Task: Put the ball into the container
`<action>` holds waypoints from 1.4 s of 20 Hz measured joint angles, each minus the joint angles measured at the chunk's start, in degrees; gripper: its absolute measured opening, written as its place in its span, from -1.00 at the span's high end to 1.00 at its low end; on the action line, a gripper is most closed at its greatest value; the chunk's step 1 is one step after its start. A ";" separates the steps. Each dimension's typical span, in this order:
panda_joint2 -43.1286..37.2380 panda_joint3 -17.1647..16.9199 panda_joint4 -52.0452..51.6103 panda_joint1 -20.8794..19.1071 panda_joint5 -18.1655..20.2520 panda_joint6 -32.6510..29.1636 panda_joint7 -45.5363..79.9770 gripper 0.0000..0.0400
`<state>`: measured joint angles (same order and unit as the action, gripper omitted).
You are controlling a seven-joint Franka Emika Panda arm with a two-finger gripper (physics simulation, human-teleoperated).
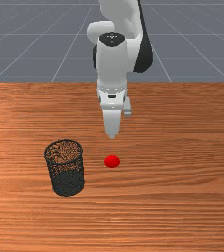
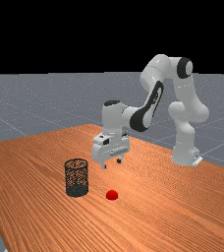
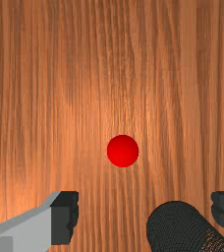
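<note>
My jaws stand wide apart with nothing between them, above the worktop (image 1: 182, 197). The red ball (image 1: 112, 161) sits on the wood, apart from the container (image 1: 68, 183), on its front view's right. The step in hand, I judge, is reaching the ball: I should centre over it first, then sink straight down, one finger either side, and close gently around its middle, since it could roll if I nudge it. The container's wall is near enough that a careless finger might knock it. It stands upright, dark mesh, mouth open, and I see nothing inside; I'd lift well above its rim before releasing.
</note>
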<state>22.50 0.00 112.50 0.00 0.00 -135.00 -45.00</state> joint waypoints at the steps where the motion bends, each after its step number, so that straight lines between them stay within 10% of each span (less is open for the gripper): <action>1: 0.00 0.00 0.00 0.00 0.00 0.00 0.00 -0.22; 3: 0.00 0.00 0.00 0.00 0.00 0.00 0.00 0.55; 5: 0.00 0.00 0.00 0.00 0.00 0.00 0.00 0.83; 7: 0.51 0.26 -0.83 -0.28 0.62 0.31 -0.55 -0.32; 10: 1.05 0.46 -1.68 -0.50 1.10 0.64 -0.97 -0.85; 28: 3.54 0.16 -2.17 -1.98 1.43 -0.71 -3.08 -1.00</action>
<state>26.04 0.16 110.33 -1.98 1.43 -135.71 -48.08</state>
